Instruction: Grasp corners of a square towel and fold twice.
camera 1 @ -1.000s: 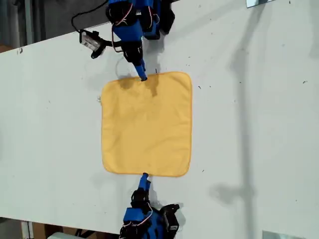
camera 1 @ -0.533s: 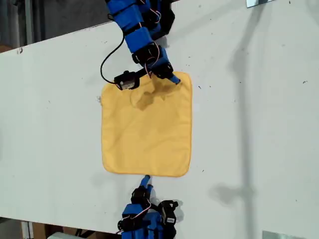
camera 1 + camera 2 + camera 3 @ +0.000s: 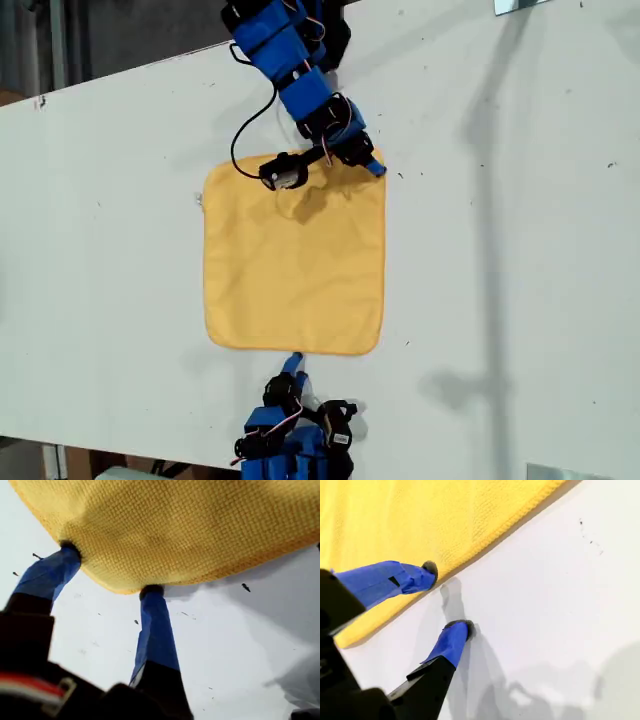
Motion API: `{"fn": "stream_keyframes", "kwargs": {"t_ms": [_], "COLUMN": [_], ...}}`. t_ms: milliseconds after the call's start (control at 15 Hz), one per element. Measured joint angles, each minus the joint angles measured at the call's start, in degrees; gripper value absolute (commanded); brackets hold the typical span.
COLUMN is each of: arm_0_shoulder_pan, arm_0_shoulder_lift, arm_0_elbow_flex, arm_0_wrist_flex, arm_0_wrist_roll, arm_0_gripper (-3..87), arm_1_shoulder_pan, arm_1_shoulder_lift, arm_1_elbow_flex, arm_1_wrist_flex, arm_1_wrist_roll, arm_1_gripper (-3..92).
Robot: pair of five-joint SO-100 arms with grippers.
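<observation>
My first gripper (image 3: 370, 165) has swung along the far edge of the soft yellow-orange square towel (image 3: 295, 255) since a moment ago. Back then it was poking down near the middle of that edge; now it is sitting at the rounded hemmed corner (image 3: 372, 153) on the exterior view's upper right. My second gripper (image 3: 292, 362) has barely moved and is staying by the middle of the near edge.

In the first wrist view, my first gripper (image 3: 107, 570) is standing wide apart, with one blue fingertip (image 3: 150, 591) and the other both meeting the hem of the towel (image 3: 180, 530). I cannot tell if the tips are under the cloth or just against it. In the second wrist view, my second gripper (image 3: 449, 596) is also spread apart. One fingertip (image 3: 429, 570) is touching the towel's (image 3: 420, 525) hem and the other is resting on the bare white table (image 3: 545, 605). Neither one is holding anything.

The towel is lying flat near the middle of the white table (image 3: 510, 250). Its sides are running nearly straight with the exterior view's edges. It is square, so no side is longer. There is lots of bare table on the exterior view's left and right. The two arms are filling the room above and below the towel.
</observation>
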Motion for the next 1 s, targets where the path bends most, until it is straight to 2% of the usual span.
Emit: {"fn": "stream_keyframes", "kwargs": {"t_ms": [67, 267, 400, 467, 600, 667, 733, 1000], "arm_0_shoulder_pan": [0.0, 0.8, 4.7, 9.0, 19.1, 23.3, 27.2, 38.7], "arm_0_shoulder_lift": [-0.2, -0.9, -6.4, -15.9, -43.1, -53.8, -59.6, -64.6], "arm_0_elbow_flex": [-0.1, -0.6, -5.3, -12.3, -37.2, -49.5, -56.2, -62.1], "arm_0_wrist_flex": [0.0, 0.0, 0.6, 2.7, 15.0, 18.2, 18.5, 15.8], "arm_0_wrist_roll": [-0.4, -0.8, -2.9, -5.9, -11.6, -13.9, -16.4, -29.0], "arm_0_gripper": [18.1, 18.4, 18.4, 20.2, 22.8, 23.6, 24.4, 25.0], "arm_1_shoulder_pan": [1.1, 2.0, 2.0, 2.0, 1.9, 1.8, 1.5, 0.6], "arm_1_shoulder_lift": [-1.7, -8.6, -12.0, -12.2, -12.7, -13.2, -13.4, -13.9], "arm_1_elbow_flex": [-1.5, -8.7, -13.1, -13.6, -13.8, -14.2, -14.3, -14.4], "arm_1_wrist_flex": [-0.1, 0.3, 2.0, 2.3, 2.5, 2.6, 2.7, 1.8], "arm_1_wrist_roll": [-0.6, -2.3, -3.0, -2.9, -3.0, -3.0, -3.0, -3.0], "arm_1_gripper": [0.0, -0.1, -0.1, -0.1, -0.1, -0.1, -0.1, -0.1]}}
